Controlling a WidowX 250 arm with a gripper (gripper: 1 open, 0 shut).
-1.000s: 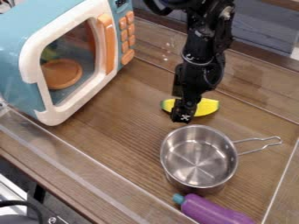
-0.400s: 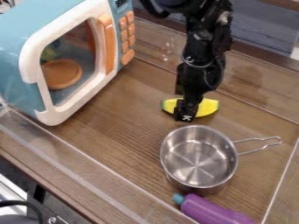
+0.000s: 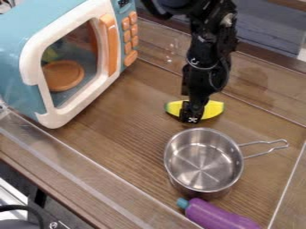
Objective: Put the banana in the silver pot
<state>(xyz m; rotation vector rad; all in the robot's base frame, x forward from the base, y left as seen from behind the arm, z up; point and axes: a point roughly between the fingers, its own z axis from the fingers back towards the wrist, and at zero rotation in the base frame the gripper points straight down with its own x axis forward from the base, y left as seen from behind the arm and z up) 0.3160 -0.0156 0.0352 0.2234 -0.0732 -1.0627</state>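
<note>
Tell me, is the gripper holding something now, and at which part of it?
Nothing is held yet. The gripper is open and down over the banana, around its middle, while the banana lies on the table.

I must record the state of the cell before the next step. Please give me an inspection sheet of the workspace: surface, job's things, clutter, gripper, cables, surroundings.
Surface: brown wood-grain table, with a clear raised edge along its front.
Job's things: banana lies on the table, partly hidden by the gripper; silver pot stands upright in front of it, nothing inside, wire handle pointing right.
Clutter: purple toy at the front edge; toy microwave at left, door closed, an orange-brown item inside.
Gripper: gripper points down at the banana, jaws open; contact cannot be told.
Cables: a black cable curves across the bottom-left corner.
Surroundings: the table's back edge, nothing more clear.
</note>
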